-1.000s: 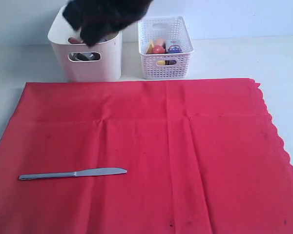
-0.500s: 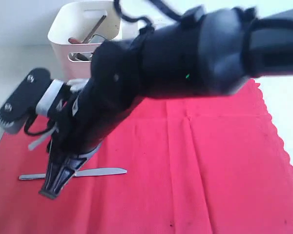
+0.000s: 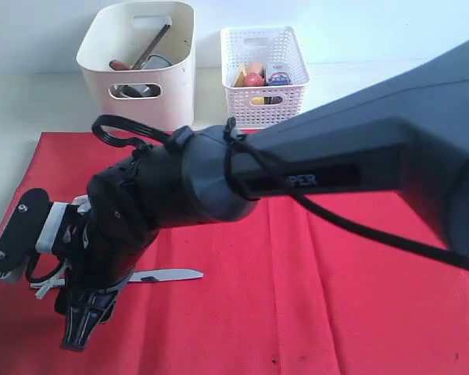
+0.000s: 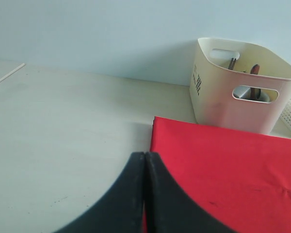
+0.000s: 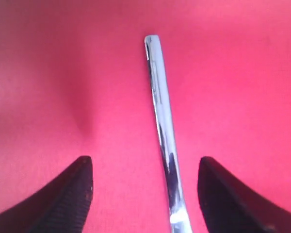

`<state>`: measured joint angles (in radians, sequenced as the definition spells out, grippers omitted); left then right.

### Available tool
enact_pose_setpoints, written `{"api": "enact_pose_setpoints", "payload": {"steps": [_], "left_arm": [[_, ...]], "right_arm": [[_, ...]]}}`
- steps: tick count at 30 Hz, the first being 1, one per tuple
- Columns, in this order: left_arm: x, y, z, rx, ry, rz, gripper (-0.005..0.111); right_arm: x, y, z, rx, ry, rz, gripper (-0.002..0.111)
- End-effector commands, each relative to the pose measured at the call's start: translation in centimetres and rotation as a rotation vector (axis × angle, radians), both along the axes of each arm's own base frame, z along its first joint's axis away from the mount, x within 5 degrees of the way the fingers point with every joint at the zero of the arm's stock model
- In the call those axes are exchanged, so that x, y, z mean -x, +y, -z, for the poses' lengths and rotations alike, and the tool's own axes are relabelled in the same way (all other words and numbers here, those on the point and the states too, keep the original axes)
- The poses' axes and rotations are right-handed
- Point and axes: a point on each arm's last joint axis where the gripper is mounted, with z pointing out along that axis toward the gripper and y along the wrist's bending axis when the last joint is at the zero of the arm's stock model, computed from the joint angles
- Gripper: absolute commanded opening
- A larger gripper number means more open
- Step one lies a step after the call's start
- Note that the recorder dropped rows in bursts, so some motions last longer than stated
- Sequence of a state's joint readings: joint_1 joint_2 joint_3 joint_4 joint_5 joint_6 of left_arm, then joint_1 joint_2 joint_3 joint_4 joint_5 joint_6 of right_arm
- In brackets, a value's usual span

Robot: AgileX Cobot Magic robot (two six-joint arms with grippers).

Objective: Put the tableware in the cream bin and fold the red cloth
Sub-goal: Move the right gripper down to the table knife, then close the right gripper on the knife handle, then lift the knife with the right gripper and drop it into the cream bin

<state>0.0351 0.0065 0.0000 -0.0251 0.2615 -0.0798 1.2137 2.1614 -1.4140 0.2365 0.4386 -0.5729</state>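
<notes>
The steel table knife (image 3: 169, 275) lies flat on the spread red cloth (image 3: 359, 305), near its front left. My right arm reaches across to the left. Its gripper (image 3: 37, 305) is open and low over the knife's handle. In the right wrist view the handle (image 5: 160, 111) runs between the spread fingers of that gripper (image 5: 144, 167), closer to one finger and touching neither. The cream bin (image 3: 152, 109) stands behind the cloth with utensil handles (image 3: 152, 47) sticking up inside. My left gripper (image 4: 144, 156) is shut on nothing, over the table by the cloth's corner (image 4: 223, 165).
A white lattice basket (image 3: 263, 109) with food items stands right of the cream bin (image 4: 223, 109). The right arm's dark bulk (image 3: 336, 172) covers the middle of the cloth. Bare pale table (image 4: 63, 141) lies left of the cloth. The scalloped edge is at the right.
The right arm has swung from over the cream bin down to the cloth's front left and lowered its open gripper around the knife's handle. The knife has not moved.
</notes>
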Motion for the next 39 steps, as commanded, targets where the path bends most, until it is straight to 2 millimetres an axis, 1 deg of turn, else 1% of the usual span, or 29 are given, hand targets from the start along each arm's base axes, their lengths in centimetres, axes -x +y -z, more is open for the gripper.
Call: {"api": "enact_pose_setpoints", "payload": {"steps": [1,3,6,9,12,13,18,20,21,23,24,25,26,27,28,31,34,35,37,39], "left_arm": [[0.0,0.0,-0.1,0.006,-0.011,-0.002,0.001],[0.0,0.0,-0.1,0.006,-0.011,-0.002,0.001],[0.0,0.0,-0.1,0.006,-0.011,-0.002,0.001],[0.0,0.0,-0.1,0.006,-0.011,-0.002,0.001],[0.0,0.0,-0.1,0.006,-0.011,-0.002,0.001],[0.0,0.0,-0.1,0.006,-0.011,-0.002,0.001],[0.0,0.0,-0.1,0.006,-0.011,-0.002,0.001],[0.0,0.0,-0.1,0.006,-0.011,-0.002,0.001],[0.0,0.0,-0.1,0.006,-0.011,-0.002,0.001],[0.0,0.0,-0.1,0.006,-0.011,-0.002,0.001],[0.0,0.0,-0.1,0.006,-0.011,-0.002,0.001],[0.0,0.0,-0.1,0.006,-0.011,-0.002,0.001],[0.0,0.0,-0.1,0.006,-0.011,-0.002,0.001],[0.0,0.0,-0.1,0.006,-0.011,-0.002,0.001],[0.0,0.0,-0.1,0.006,-0.011,-0.002,0.001],[0.0,0.0,-0.1,0.006,-0.011,-0.002,0.001],[0.0,0.0,-0.1,0.006,-0.011,-0.002,0.001],[0.0,0.0,-0.1,0.006,-0.011,-0.002,0.001],[0.0,0.0,-0.1,0.006,-0.011,-0.002,0.001],[0.0,0.0,-0.1,0.006,-0.011,-0.002,0.001]], "right_arm": [[-0.3,0.8,1.1,0.055,0.021,-0.022,0.058],[-0.2,0.9,1.8,0.095,0.042,-0.029,0.053],[-0.1,0.7,2.2,0.130,0.054,-0.041,0.039],[-0.1,0.6,2.2,0.134,0.057,-0.040,0.021],[-0.1,0.7,1.5,0.121,0.052,-0.041,0.007],[-0.1,0.7,0.7,0.109,0.048,-0.042,0.000],[-0.2,0.4,-3.3,0.053,-0.015,-0.065,0.000],[-0.7,0.0,-5.9,0.003,-0.061,-0.064,0.000],[-1.3,-0.3,-6.7,-0.015,-0.085,-0.054,0.000],[-3.5,-0.5,-8.9,-0.088,-0.134,0.031,0.000],[-5.2,-0.5,-10.1,-0.145,-0.164,0.074,0.000],[-6.4,-0.6,-11.0,-0.186,-0.184,0.102,0.000],[-8.0,-0.6,-12.3,-0.260,-0.224,0.139,0.000],[-9.3,-0.7,-13.3,-0.317,-0.253,0.171,0.000],[-11.0,-1.0,-14.7,-0.408,-0.289,0.231,0.000],[-13.6,-1.6,-17.0,-0.579,-0.360,0.322,0.000],[-16.0,-2.1,-18.3,-0.755,-0.422,0.408,0.000],[-16.7,-2.2,-18.4,-0.808,-0.432,0.438,0.000],[-18.1,-2.4,-18.3,-0.896,-0.434,0.494,0.000],[-19.4,-2.2,-17.5,-0.943,-0.447,0.521,0.000]]}}
